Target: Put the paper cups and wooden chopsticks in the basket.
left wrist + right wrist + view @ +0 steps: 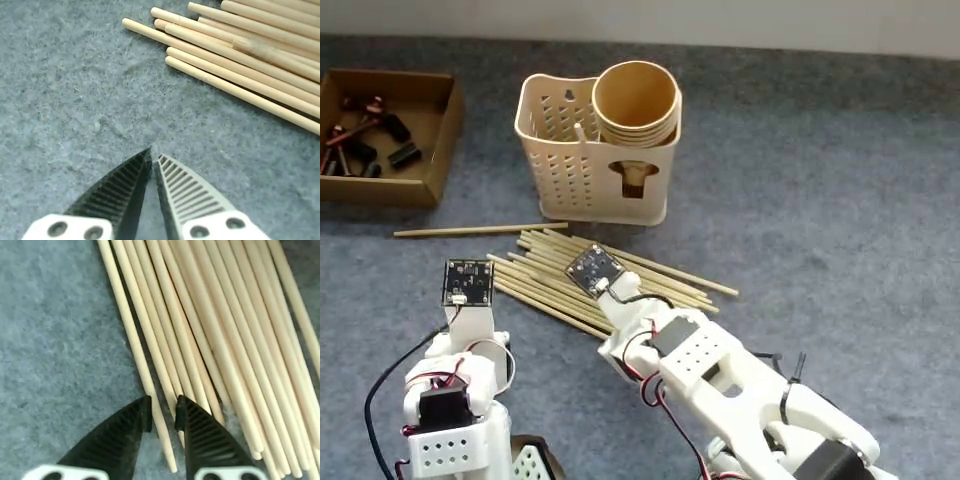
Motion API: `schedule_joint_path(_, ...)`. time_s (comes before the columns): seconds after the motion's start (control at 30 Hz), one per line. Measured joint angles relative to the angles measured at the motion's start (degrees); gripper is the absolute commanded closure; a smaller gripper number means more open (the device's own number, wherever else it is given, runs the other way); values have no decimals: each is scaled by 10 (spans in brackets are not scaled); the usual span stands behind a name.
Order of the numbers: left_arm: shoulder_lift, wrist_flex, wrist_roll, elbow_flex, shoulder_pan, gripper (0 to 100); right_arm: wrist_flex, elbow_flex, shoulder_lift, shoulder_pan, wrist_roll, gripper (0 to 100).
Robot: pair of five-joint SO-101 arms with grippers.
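A stack of paper cups [636, 100] stands in the right half of the cream basket [560, 165]. A single stick [580, 137] leans inside the basket's left half. Several wooden chopsticks [620, 272] lie in a pile on the grey carpet in front of the basket, and one more [480, 230] lies apart to the left. My right gripper [162, 405] is low over the pile [210, 340], narrowly open, with the outermost sticks running between its fingers. My left gripper [152, 154] is shut and empty over bare carpet, just short of the stick ends [225, 55].
A brown cardboard box [430, 150] holding small dark parts sits at the far left. Grey carpet spreads to the right of the basket and the pile. The two arms [468, 283] stand close together near the front edge.
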Motion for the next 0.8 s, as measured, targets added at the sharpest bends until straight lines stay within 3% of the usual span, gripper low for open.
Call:
schedule_joint_path(0.3, 0, 0, 0, 0, 0, 995, 16, -34, 76, 2, 27, 905)
schedule_joint_path(0.5, 0, 0, 0, 0, 0, 995, 44, -63, 87, 3, 29, 994)
schedule_joint_path(0.8, 0, 0, 0, 0, 0, 995, 67, -71, 87, 6, 51, 994)
